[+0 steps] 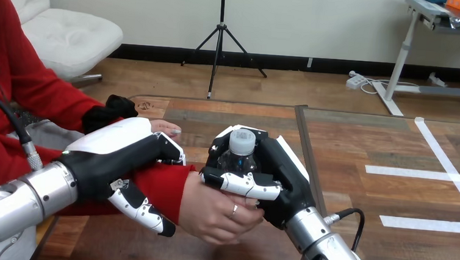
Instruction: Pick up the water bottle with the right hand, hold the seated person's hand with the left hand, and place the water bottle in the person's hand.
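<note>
My left robot hand (pixel 115 162) is at the near left, closed round the person's wrist (pixel 168 187) in the red sleeve, with fingers over the top and the thumb curled beneath. Just right of it the person's hand (pixel 212 214) is cupped above the worktop (pixel 394 196). My right robot hand (pixel 279 176) comes in from the near right and grips the bottle (pixel 237 161), which stands upright with its white cap (pixel 242 141) on top. The bottle is at the person's hand; its base is hidden, so I cannot tell whether they touch. A finger of my right robot hand touches the person's fingers. The person's other hand (pixel 165 127) lies farther off, behind my left robot hand.
</note>
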Robot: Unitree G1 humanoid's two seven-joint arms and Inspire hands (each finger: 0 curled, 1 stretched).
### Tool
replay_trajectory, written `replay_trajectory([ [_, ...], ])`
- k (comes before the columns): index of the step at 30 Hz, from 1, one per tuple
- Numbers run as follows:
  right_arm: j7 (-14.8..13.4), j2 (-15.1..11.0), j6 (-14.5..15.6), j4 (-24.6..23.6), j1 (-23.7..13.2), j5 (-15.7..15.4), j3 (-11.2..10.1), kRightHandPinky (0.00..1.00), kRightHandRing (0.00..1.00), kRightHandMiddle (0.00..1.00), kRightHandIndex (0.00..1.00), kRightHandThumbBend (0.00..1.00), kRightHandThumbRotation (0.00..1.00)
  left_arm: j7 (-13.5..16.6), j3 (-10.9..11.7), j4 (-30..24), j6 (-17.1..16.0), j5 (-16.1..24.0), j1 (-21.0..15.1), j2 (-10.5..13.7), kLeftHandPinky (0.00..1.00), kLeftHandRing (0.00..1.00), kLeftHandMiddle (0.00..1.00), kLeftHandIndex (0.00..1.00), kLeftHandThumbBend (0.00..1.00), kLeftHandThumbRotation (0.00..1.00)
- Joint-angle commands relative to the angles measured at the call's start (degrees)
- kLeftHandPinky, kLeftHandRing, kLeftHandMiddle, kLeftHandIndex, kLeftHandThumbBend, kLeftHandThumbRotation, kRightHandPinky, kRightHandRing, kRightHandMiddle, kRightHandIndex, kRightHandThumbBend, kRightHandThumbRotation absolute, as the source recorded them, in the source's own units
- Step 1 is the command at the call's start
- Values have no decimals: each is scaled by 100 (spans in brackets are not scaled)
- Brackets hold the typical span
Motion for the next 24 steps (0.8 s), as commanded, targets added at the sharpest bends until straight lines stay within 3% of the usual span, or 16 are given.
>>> replay_trajectory([
  [1,-216,176,277,-1420,191,-58,247,28,31,39,40,83,0,77,-40,-259,-180,-201,-551,-222,29,35,43,43,94,0],
  [8,-306,122,592,-2477,732,-84,510,27,31,38,40,82,0,113,-91,-78,-343,-204,-590,-273,29,35,42,43,94,0],
  [11,-411,77,853,-3000,989,-137,634,27,31,38,40,82,0,67,-115,-132,-198,-165,-600,-269,29,35,42,43,94,0],
  [13,-454,37,1007,-3416,1210,-157,740,27,32,39,40,83,0,97,-132,-58,-268,-164,-617,-300,29,35,42,43,94,0],
  [24,-534,-113,1305,-4432,1876,-165,1011,27,33,39,39,83,0,140,-191,155,-399,-155,-702,-387,29,35,42,43,95,0],
])
